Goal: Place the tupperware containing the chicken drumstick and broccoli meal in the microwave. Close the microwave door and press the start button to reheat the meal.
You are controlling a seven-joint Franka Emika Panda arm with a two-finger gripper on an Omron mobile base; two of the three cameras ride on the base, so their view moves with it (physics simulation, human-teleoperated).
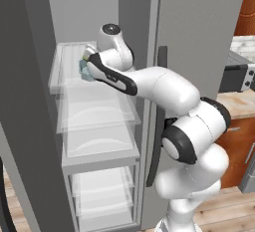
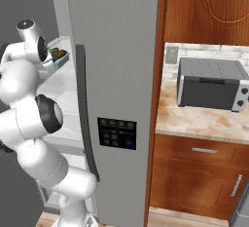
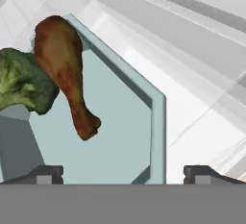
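The tub (image 3: 105, 141) sits on a fridge shelf (image 1: 94, 99), drumstick (image 3: 65, 76) beside broccoli (image 3: 21, 86) at its 9 o'clock. The claw (image 3: 122, 172) is spread, straddling the rim; an off-centre pinch could tip the tub.

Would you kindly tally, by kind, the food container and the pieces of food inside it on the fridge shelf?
Tupperware: 1
Chicken drumstick: 1
Broccoli: 1
Total: 3
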